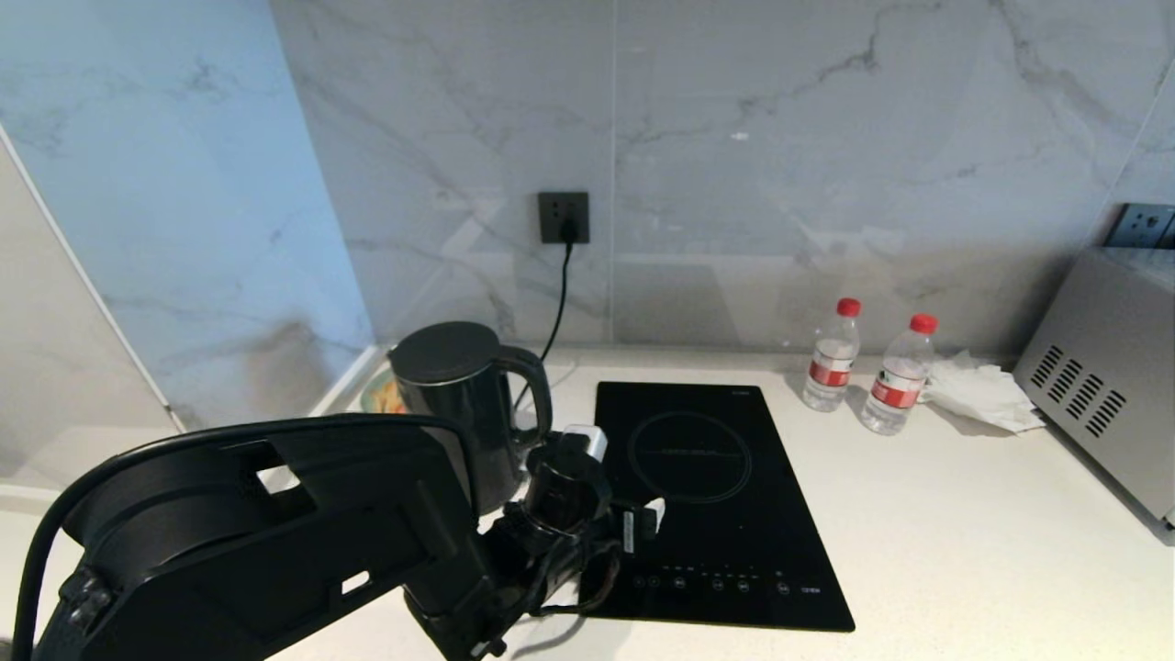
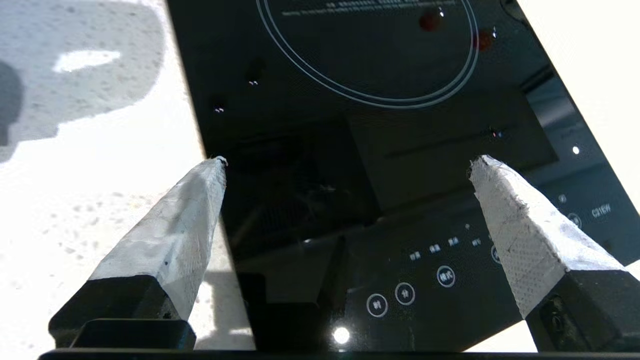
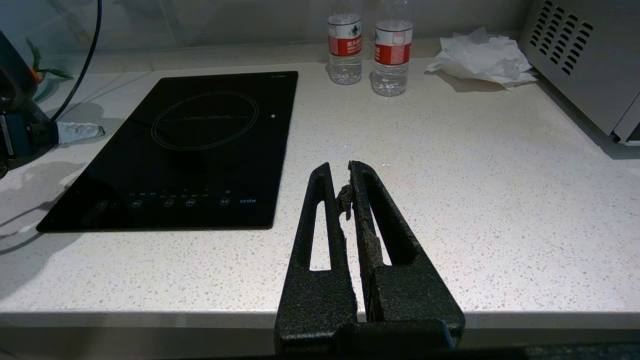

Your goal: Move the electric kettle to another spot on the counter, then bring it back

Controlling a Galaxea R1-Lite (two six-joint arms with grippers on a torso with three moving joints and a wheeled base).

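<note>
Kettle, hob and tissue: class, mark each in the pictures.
kettle [image 1: 444, 351], head view, on its lid.
hob [image 1: 725, 546], head view, on bare glass.
tissue [image 3: 480, 55], right wrist view, on its middle.

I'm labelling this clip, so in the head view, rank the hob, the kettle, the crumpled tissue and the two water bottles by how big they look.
1. Hob
2. Kettle, partly hidden behind the arm
3. Crumpled tissue
4. The two water bottles, which look alike, so no ranking between them
</note>
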